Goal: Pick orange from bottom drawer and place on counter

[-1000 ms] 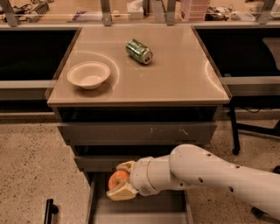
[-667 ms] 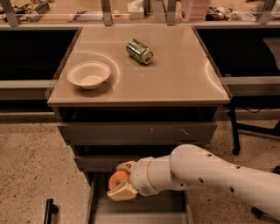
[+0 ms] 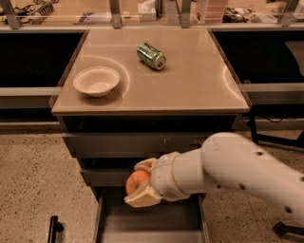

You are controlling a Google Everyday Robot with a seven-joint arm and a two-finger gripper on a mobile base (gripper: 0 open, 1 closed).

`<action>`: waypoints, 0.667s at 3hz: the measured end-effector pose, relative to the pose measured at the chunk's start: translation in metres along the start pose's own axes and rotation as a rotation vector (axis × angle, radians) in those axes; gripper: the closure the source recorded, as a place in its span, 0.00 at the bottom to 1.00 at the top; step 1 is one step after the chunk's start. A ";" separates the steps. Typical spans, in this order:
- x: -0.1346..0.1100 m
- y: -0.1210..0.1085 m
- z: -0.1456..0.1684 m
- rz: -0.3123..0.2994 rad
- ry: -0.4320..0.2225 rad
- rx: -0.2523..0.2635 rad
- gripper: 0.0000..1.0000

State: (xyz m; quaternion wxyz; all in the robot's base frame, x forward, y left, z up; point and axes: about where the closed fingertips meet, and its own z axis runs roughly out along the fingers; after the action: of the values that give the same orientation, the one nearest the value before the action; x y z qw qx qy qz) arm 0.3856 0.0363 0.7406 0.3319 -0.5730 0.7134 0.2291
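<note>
The orange (image 3: 137, 181) is a small round orange-red fruit held between the two cream fingers of my gripper (image 3: 140, 182). The gripper is shut on it, just above the open bottom drawer (image 3: 142, 223), whose flat grey floor shows below. My white arm reaches in from the right. The counter (image 3: 190, 80) is the glossy beige top slab of the grey cabinet, above the gripper.
A white bowl (image 3: 96, 80) sits on the counter's left side and a green soda can (image 3: 151, 55) lies on its side near the back middle. Two shallower grey drawers (image 3: 133, 142) are between counter and gripper. A cluttered bench (image 3: 95, 9) runs behind. A black handle (image 3: 53, 228) stands at the lower left.
The gripper has risen slightly with the orange in it, now a little higher above the bottom drawer. Bowl and can have not moved.
</note>
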 end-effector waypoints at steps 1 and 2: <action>-0.047 -0.005 -0.090 -0.127 0.061 0.115 1.00; -0.066 0.011 -0.104 -0.176 0.102 0.093 1.00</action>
State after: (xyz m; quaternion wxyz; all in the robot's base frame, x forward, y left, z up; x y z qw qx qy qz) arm 0.3606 0.0091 0.8584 0.3404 -0.6284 0.6861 0.1362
